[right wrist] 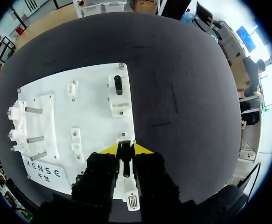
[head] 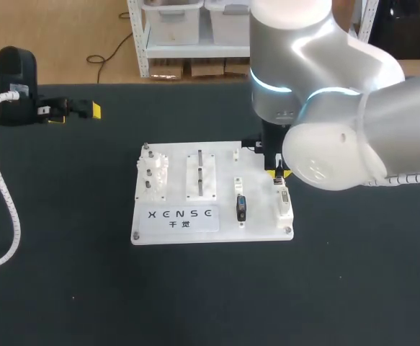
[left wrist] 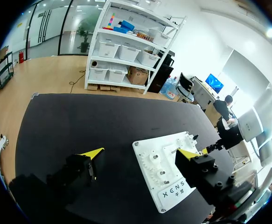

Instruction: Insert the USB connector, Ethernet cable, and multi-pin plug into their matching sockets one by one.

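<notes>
On the black table (head: 65,288), the white board (head: 177,162) lies flat near the middle. The right arm (head: 339,122) comes in over the board's right rear corner and covers that corner from above.

Well off the board's left rear, above bare table, hangs the left gripper (left wrist: 140,152). Its fingers are spread wide with nothing between them. From its own wrist view the board lies to the right.

At the board's left side stands a white gear block (head: 152,176) with upright posts. Just right of that, towards the board's middle, is a narrow post plate (head: 201,173). Along the board's right edge sits a white socket block (head: 284,205).

The right gripper (right wrist: 125,148) is at the rear end of that block. Its fingers are drawn close and pinch a dark plug (right wrist: 125,161) from two sides, directly over the block. I cannot tell which of the three plugs it is, nor whether it is seated.

A black connector (head: 240,207) stands in a small white holder between the post plate and the socket block, near the board's front.
</notes>
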`<action>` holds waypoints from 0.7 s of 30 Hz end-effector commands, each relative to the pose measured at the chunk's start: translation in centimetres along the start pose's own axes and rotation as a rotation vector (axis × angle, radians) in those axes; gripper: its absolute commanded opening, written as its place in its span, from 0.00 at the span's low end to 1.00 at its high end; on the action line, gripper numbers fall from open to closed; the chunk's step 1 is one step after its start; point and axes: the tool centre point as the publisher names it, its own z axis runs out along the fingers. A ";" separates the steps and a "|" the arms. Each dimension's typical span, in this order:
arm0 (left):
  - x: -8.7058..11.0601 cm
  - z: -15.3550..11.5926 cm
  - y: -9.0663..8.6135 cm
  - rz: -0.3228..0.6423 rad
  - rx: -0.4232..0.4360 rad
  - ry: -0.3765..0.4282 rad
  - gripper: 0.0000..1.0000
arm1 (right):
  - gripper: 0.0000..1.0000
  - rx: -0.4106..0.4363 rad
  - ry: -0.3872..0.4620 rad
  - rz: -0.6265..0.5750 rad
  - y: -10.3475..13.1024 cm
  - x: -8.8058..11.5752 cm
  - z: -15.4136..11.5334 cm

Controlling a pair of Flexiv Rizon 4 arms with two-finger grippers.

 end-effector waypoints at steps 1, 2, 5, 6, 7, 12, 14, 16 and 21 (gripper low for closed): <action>0.0 0.0 0.0 0.000 0.000 0.000 1.00 | 0.00 0.000 -0.001 -0.001 0.2 0.1 0.2; 0.0 0.0 0.0 0.000 0.000 0.000 1.00 | 0.00 0.001 0.000 -0.001 0.2 0.2 0.2; 0.0 0.0 0.0 0.000 0.000 0.000 1.00 | 0.00 0.003 0.001 -0.002 0.2 0.2 0.3; 0.0 0.0 0.0 0.000 0.000 0.000 1.00 | 0.00 0.003 0.001 -0.001 0.2 0.2 0.3; 0.0 0.0 0.0 0.000 0.000 0.000 1.00 | 0.00 0.003 0.001 -0.001 0.1 0.2 0.3; 0.0 0.0 0.0 0.000 0.000 0.000 1.00 | 0.00 0.006 0.004 0.004 -0.1 0.3 0.5; 0.0 0.0 0.0 0.000 0.000 0.000 1.00 | 0.00 0.006 0.005 0.006 -0.2 0.3 0.5; 0.0 0.0 0.0 0.000 0.000 0.000 1.00 | 0.00 0.006 0.005 0.006 -0.3 0.4 0.5; 0.0 0.0 0.0 0.000 0.000 0.000 1.00 | 0.00 0.005 0.004 0.008 -0.3 0.6 0.3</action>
